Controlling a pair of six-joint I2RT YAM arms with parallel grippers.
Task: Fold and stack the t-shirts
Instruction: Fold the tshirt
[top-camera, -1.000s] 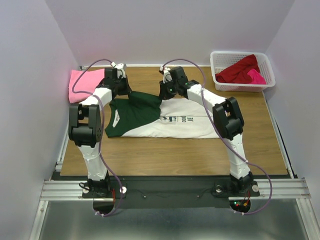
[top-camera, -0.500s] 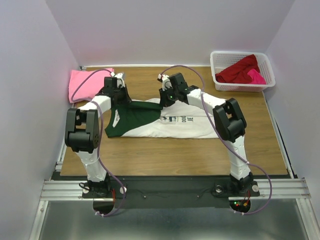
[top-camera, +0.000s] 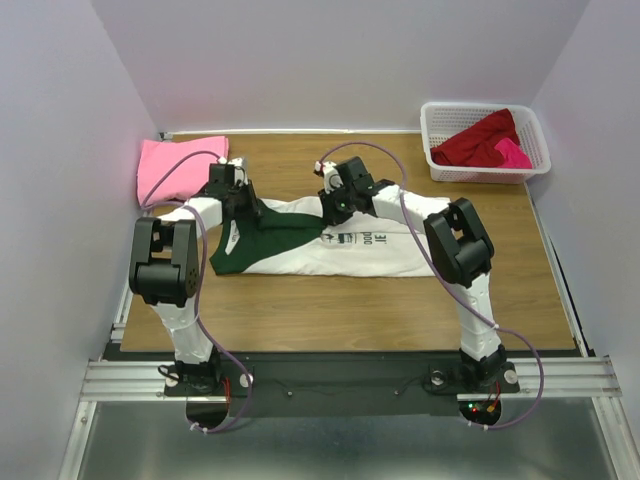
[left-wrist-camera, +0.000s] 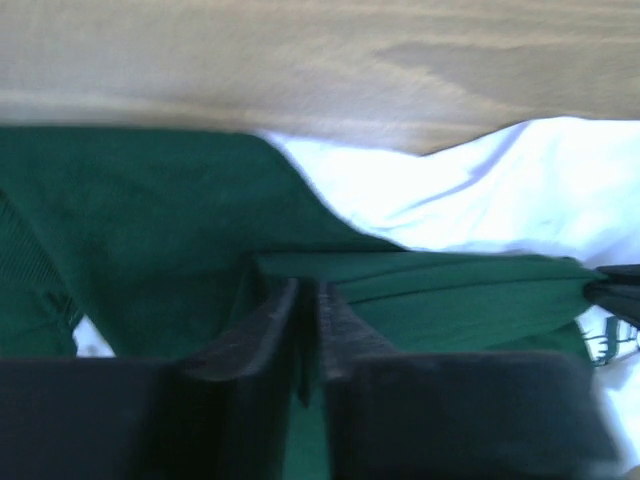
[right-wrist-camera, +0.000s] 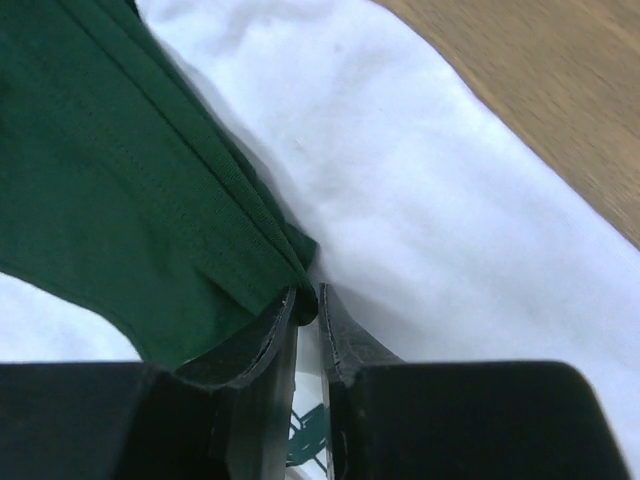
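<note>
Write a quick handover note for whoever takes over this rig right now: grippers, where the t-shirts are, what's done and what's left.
Left gripper: jaws nearly together at a fold of the green cloth; can't tell if it grips.
Right gripper: the same, at the green cloth's folded edge.
White tee: mid-table, partly folded, green cloth laid over its left part.
Pink tee: folded, far left corner.
Dark red tee and magenta tee: in the basket.
Left to do: finish the white tee, stack it, then fold the basket's two.
</note>
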